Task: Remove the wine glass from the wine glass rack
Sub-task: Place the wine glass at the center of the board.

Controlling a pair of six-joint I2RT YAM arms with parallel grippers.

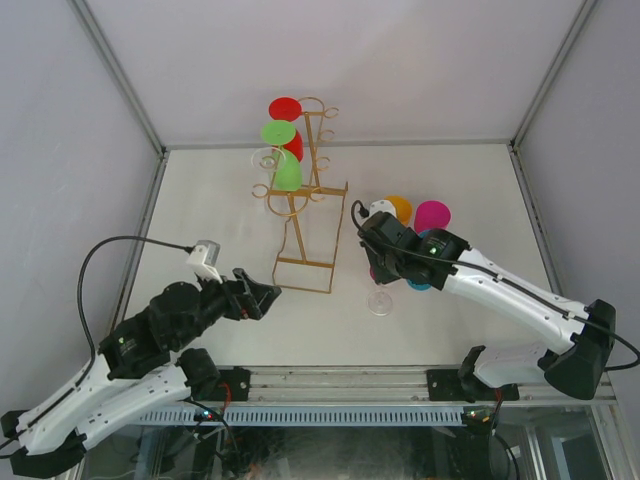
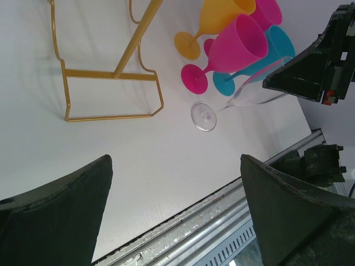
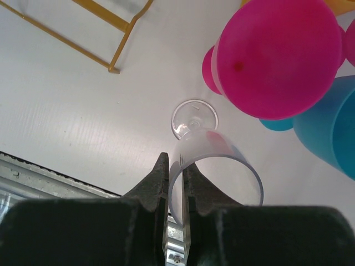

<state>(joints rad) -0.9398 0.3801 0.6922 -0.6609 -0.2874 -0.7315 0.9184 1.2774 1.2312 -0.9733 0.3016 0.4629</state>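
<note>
Nearest, on the near-left side of the wine glass rack (image 2: 108, 75), the left arm (image 1: 170, 320) is hovering well above the tabletop (image 2: 138, 166). The left jaws are standing spread wide with nothing between them.

Just to the right of the rack's rectangular base, the right arm (image 1: 500, 290) is holding a clear wine glass (image 2: 252, 91), which is off the rack's hooks. The right jaws are pressing together on one thin wall of its bowl at the rim.

That grip is looking like the weak point. The glass is leaning rather than standing upright, and its smooth wall could be sliding or swivelling in so narrow a pinch. Letting go while it is tilting would probably be sending it rolling. Any swing away from the rack risks knocking the pink glass (image 2: 238, 47), the blue glass (image 2: 274, 47) and the orange glass (image 2: 222, 14), which are crowding just beyond it.

From the right jaws the bowl is hanging downward, its stem and round foot pointing at the tabletop. Whether the foot is touching, I cannot tell.

Farthest off, a green glass (image 1: 285, 165) and a red glass (image 1: 287, 110) are hanging on the rack's left side.
</note>
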